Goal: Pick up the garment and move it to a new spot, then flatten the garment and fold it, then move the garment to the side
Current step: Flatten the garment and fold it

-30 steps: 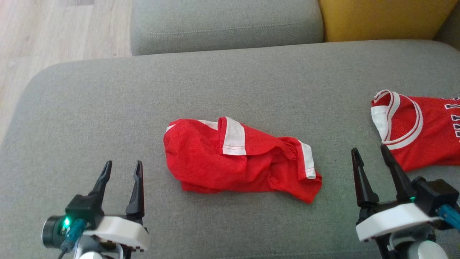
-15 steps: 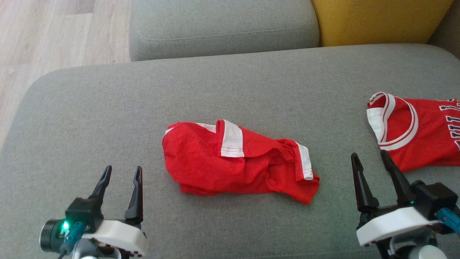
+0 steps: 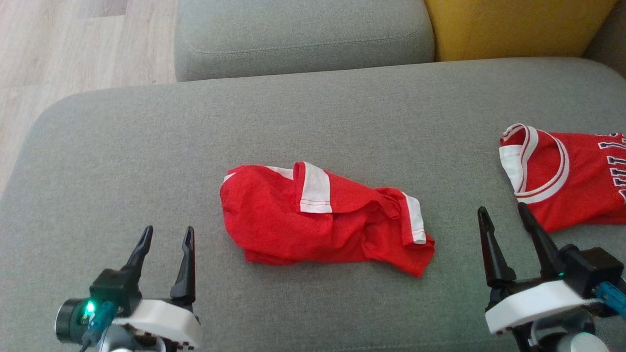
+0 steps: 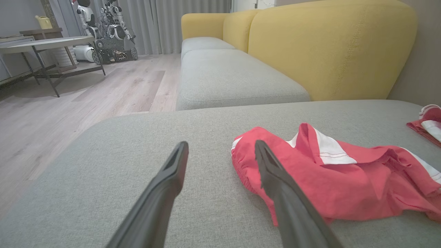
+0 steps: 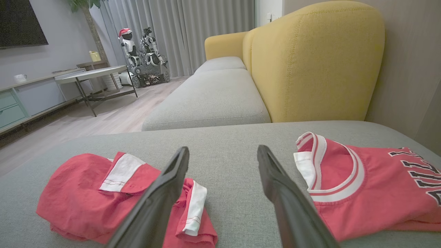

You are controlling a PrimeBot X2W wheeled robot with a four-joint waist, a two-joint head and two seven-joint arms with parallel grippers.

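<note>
- Far to the left of the garment (image 3: 313,225), past the rounded edge of the grey sofa seat (image 3: 313,122), there is wooden floor (image 3: 73,44).
- Nearer on the left of the garment, and lower in the head view, the left pincer (image 3: 168,228) hovers over bare seat. Its two dark fingers are spread apart with nothing between them. In its own wrist view, the right-hand finger lines up with the garment's near bunched edge but does not clearly touch it.
- The garment itself lies mid-seat: a red, crumpled heap with a white band (image 3: 315,188) folded over its top and another white hem at its right end. It is bunched and doubled on itself, not flat.
- To the right of the garment the right pincer (image 3: 502,208) hangs above the seat, fingers likewise apart and empty. It points at the gap between the garment and the next piece.
- Further right of the garment, well apart from it, a red jersey (image 3: 577,181) with a white-trimmed collar lies fairly flat and runs off the view's edge.
- Judging from this, the first step, the pick-up, has not yet begun, and the crumpled heap looks like the piece to take.
- The next move likely calls for one or both pincers to reach inward and down to the heap and close on an edge or fold. They should pinch cloth without digging into the seat.
</note>
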